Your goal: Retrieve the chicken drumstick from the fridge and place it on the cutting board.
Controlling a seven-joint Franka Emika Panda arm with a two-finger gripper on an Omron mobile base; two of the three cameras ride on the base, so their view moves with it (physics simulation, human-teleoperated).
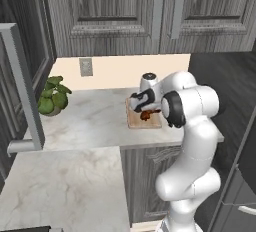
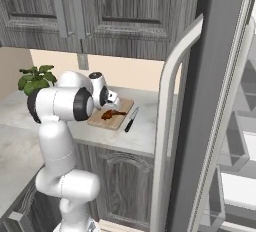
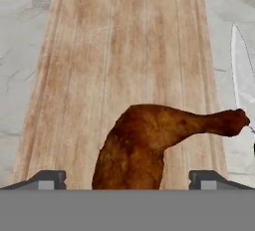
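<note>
Nearly all of the task done, by the look of things: chicken drumstick (image 3: pixel 154 140) lying on the cutting board (image 3: pixel 119 51), out of the fridge (image 2: pixel 210 101). Gripper (image 3: pixel 127 177) spread wide, released, one fingertip (image 3: pixel 47 179) on each side of the thick end, neither visibly pressing the meat. Left to do, probably just lifting clear. Long axis across the gap between the fingers rather than along it: fat end low between the tips, thin bone end reaching out past the right-hand tip, over the board's edge toward the knife (image 3: pixel 242 70) beside the board. Bone tip very near the blade; touching or not, cannot tell.
</note>
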